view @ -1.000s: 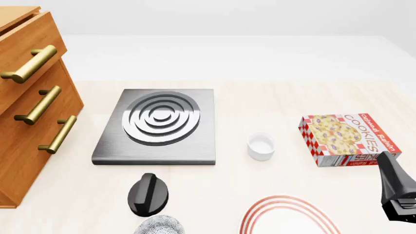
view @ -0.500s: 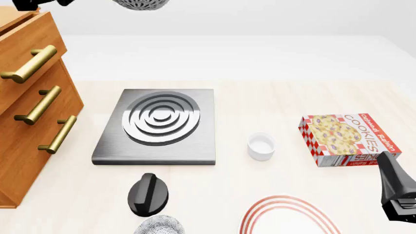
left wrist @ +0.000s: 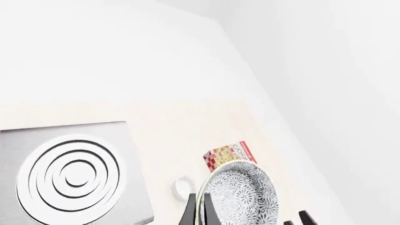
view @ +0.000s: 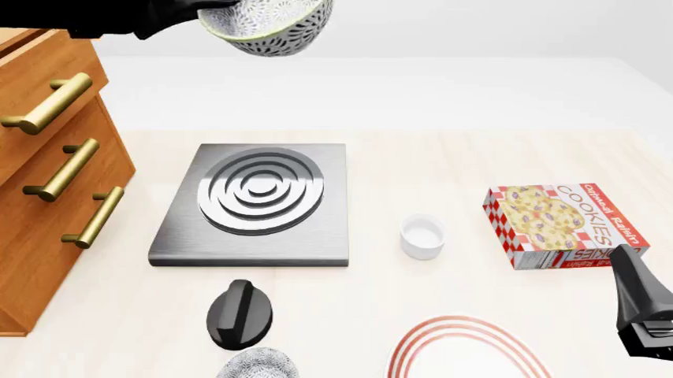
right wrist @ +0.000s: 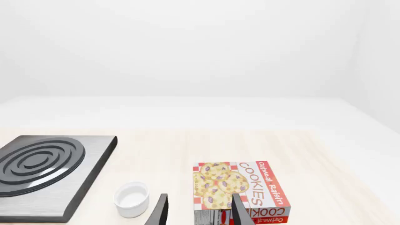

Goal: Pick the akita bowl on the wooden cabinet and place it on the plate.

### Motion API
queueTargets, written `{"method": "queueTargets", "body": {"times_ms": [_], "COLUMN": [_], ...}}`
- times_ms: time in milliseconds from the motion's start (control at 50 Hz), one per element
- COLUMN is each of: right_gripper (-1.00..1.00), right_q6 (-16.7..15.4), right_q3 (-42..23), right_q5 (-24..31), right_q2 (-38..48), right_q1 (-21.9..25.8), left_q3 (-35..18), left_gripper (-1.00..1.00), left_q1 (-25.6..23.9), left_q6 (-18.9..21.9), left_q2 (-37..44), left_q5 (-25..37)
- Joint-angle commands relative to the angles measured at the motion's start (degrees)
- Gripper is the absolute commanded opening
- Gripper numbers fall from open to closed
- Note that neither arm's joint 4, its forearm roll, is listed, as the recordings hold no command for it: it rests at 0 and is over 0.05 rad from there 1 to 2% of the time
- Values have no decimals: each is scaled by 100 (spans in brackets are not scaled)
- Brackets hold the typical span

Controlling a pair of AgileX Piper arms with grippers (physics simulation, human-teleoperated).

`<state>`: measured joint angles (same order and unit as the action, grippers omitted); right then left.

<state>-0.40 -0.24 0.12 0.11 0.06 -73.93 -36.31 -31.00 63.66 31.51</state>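
My left gripper (view: 213, 11) is shut on the rim of the akita bowl (view: 271, 25), a whitish, black-speckled bowl held tilted high in the air, to the right of the wooden cabinet (view: 47, 169) and above the table's far side. In the left wrist view the bowl (left wrist: 242, 197) fills the space by the fingers (left wrist: 188, 213), which pinch its rim. The plate (view: 470, 346), white with red rings, lies at the near edge, cut off by the frame. My right gripper (right wrist: 198, 212) is open and holds nothing; it hangs low at the near right (view: 644, 315).
An identical speckled bowl (view: 258, 366) sits at the near edge beside a black knob (view: 241, 314). A grey stove (view: 254, 201) with silver rings lies mid-table. A small white cup-like bowl (view: 422, 236) and a cookie box (view: 563, 224) stand to the right.
The left gripper and the speckled bowl came into view at the top left, then moved right and down. The right arm has not moved.
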Motion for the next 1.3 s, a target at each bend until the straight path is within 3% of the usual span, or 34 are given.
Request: {"method": "queueTargets", "body": {"times_ms": [20,820,1300], "right_gripper": [100,100,100], "right_q6": [1,0,1], "right_q3": [0,0,0], "right_q5": [1,0,0], "right_q2": [0,0,0], "right_q1": [1,0,1], "left_q3": [91,332,761], "left_gripper": [-100,-100,-100], "left_q1": [-281,-853,-1080], "left_q6": [72,-54,-98], "left_q2": [98,41,256], "left_q5": [-32,18,-247]}}
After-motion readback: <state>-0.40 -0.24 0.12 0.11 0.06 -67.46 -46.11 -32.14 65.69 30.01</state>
